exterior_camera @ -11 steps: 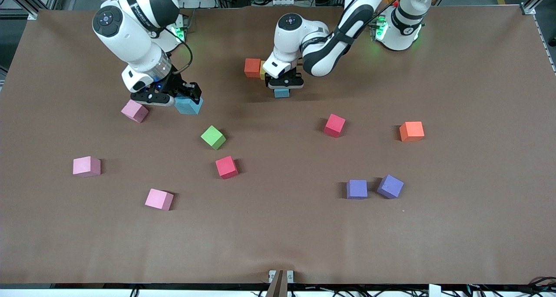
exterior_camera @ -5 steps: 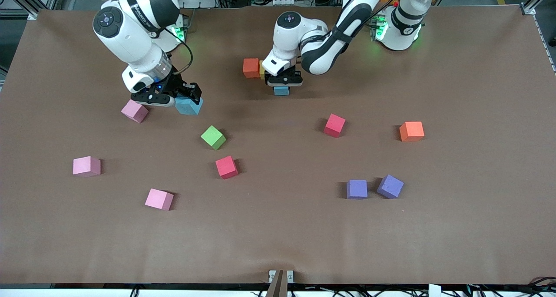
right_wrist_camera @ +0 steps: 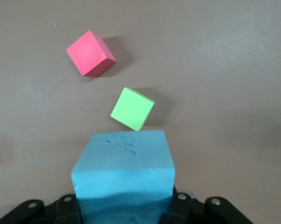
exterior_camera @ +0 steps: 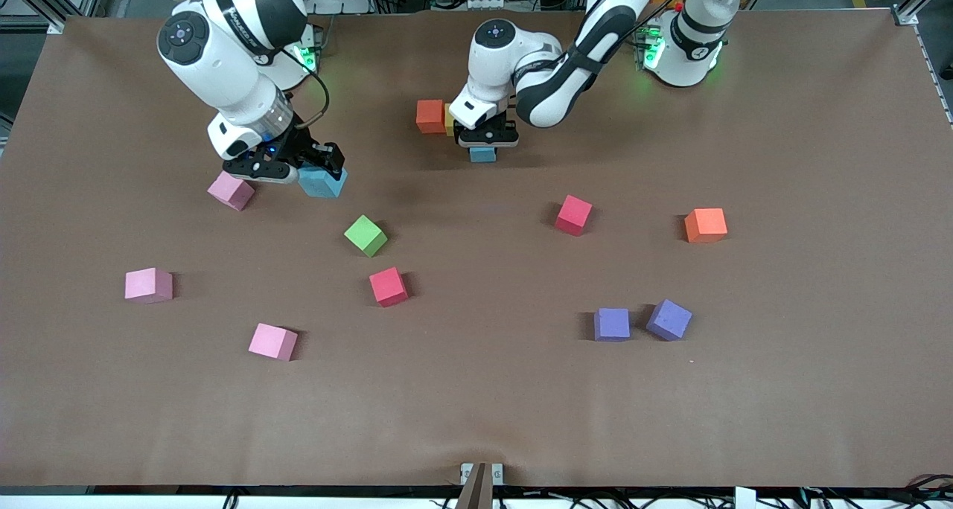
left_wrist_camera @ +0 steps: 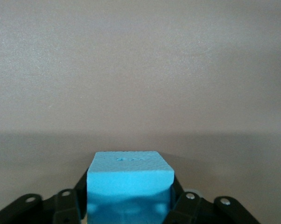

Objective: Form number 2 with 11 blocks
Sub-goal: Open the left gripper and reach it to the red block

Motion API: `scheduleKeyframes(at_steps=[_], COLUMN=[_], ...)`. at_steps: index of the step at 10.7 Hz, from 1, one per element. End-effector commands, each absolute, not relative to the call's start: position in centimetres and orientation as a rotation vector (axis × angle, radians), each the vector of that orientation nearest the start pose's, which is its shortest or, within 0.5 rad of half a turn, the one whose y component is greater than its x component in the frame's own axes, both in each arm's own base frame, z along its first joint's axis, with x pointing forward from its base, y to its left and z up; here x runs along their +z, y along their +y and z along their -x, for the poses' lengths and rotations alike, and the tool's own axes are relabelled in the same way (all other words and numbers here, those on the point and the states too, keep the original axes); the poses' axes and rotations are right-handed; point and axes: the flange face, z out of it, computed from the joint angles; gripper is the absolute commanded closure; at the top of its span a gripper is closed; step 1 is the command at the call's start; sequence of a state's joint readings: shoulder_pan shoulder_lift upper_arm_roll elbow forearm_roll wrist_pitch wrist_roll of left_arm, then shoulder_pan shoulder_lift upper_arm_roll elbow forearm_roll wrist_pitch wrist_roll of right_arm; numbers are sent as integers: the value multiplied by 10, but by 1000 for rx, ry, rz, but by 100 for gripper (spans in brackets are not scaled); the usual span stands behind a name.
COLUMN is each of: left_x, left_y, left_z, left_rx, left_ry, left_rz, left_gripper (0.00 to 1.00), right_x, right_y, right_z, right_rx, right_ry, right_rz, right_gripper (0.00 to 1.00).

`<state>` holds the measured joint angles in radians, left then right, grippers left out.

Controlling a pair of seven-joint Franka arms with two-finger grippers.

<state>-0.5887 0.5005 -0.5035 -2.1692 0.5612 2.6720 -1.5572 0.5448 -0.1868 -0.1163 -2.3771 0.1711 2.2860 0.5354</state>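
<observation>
Brown paper covers the whole worktop [exterior_camera: 476, 405], and loose cubes lie scattered over it. Nearest the front camera sits a pink cube [exterior_camera: 272, 341], with two purple cubes [exterior_camera: 612, 324] [exterior_camera: 668, 319] just beside each other toward the left arm's end. Slightly farther lie another pink cube [exterior_camera: 148, 284] near the right arm's end and a red cube [exterior_camera: 389, 286] near the middle. Farther still come a green cube [exterior_camera: 365, 234], a second red cube [exterior_camera: 573, 214] and an orange cube [exterior_camera: 705, 225]. A third pink cube [exterior_camera: 230, 190] lies just beside the right arm's wrist.

The right hand [exterior_camera: 298, 168] hangs over the worktop near that pink cube, clamped on a light blue cube [exterior_camera: 322, 181]; its wrist view shows the cube between its fingers above the green cube and the nearer red cube.

Farthest from the camera, near the arm bases, a red-orange cube [exterior_camera: 430, 116] touches a yellow cube [exterior_camera: 450, 120]; only these two make up the start of the number 2. The left hand [exterior_camera: 485, 143] is low beside them, around a second light blue cube [exterior_camera: 482, 154]. Whether its fingers grip that cube or stand loose around it cannot be told.
</observation>
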Motion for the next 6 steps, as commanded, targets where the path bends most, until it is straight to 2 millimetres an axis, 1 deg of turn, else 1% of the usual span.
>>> scheduleKeyframes(at_steps=[1,4,6], left_x=[197,205,223], left_y=[-512,-514,-512], left_z=[-241,-247,-259], left_rx=[-132,-154,-205], left_ry=[-47,-63,-88], left_rz=[3246,3258,3268], left_gripper=[0,0,0], right_x=[406,404,403], right_y=[199,199,199], right_z=[-438,-438,-438], right_rx=[-31,-29,-27], right_ry=[301,301,302], right_rz=[2942,2943,2944], right_gripper=[70,70,70])
